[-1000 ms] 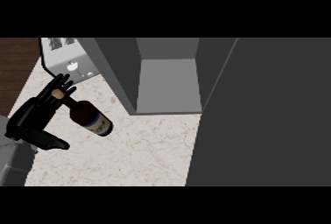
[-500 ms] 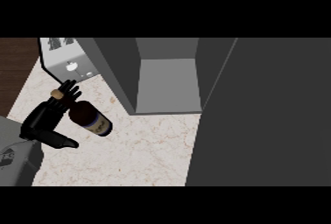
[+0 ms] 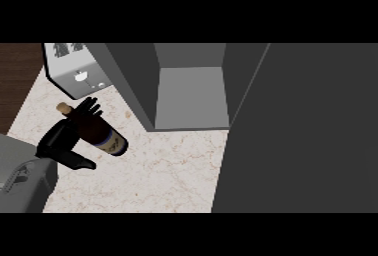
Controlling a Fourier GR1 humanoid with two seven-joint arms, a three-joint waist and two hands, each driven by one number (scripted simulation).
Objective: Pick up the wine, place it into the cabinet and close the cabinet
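Note:
The wine bottle (image 3: 103, 137) is dark, with a pale label and a cork pointing up-left; it shows tilted over the speckled counter (image 3: 162, 175) at the left. My left hand (image 3: 61, 139) is open around the bottle's left side. Its fingers (image 3: 89, 108) stretch straight across the neck, and the thumb (image 3: 80, 163) sticks out below the bottle, away from it. The cabinet (image 3: 190, 95) stands open to the right of the bottle, its grey inside bare. My right hand shows nowhere.
A white toaster (image 3: 74, 72) stands at the back left, just beyond the bottle's cork. The cabinet's dark open door (image 3: 303, 130) fills the right side. A dark wooden strip (image 3: 18, 80) borders the counter's left edge. My grey left forearm (image 3: 22, 182) enters at the lower left.
My left hand has slid down and closer along the bottle's left side, and its thumb now juts out below. The bottle has barely shifted.

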